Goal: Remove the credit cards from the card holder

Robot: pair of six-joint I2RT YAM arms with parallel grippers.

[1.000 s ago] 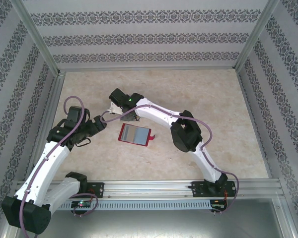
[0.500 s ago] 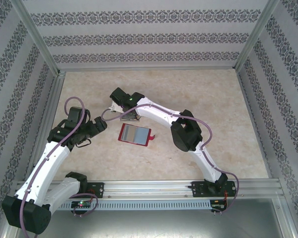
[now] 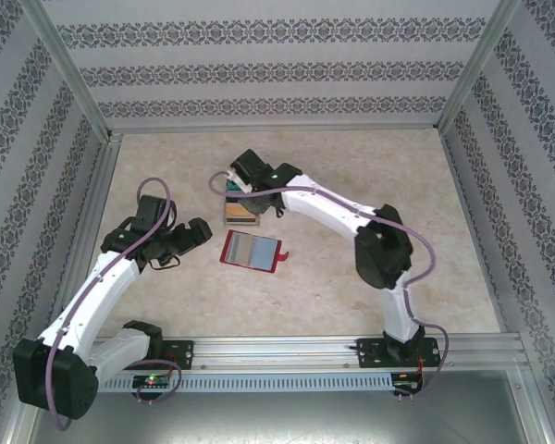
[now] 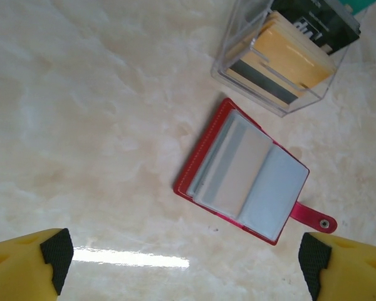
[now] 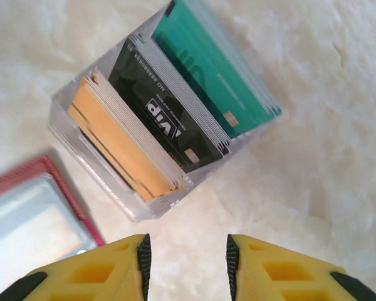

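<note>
card holder: lies open and flat on the table, grey-blue inner face up, with its closing tab sticking out to the right. The pockets look flat, and I cannot tell whether any card is left in them.
left gripper: just left of the card holder and apart from it. The jaws are spread wide with nothing between them. From its wrist camera the holder lies ahead, between the two fingertips.
clear box: just beyond the card holder's far edge, close but not touching. Orange cards, black cards and teal cards stand in it on edge.
right gripper: beyond the card holder, hanging over the clear box. The jaws are partly apart and empty.
step, as judged: the cards seen are in the box, so what remains is a check of the pockets.
risk, right side: the box looks light and its cards stand loose. A finger dropping onto a wall or a card edge could tip it towards the card holder and spill the stacks.
risk, left side: the card holder is thin and the table smooth. A low sideways approach would likely push it along or fold it shut instead of gripping it. Pulling a tight card with the holder unpinned would drag the whole thing.
</note>
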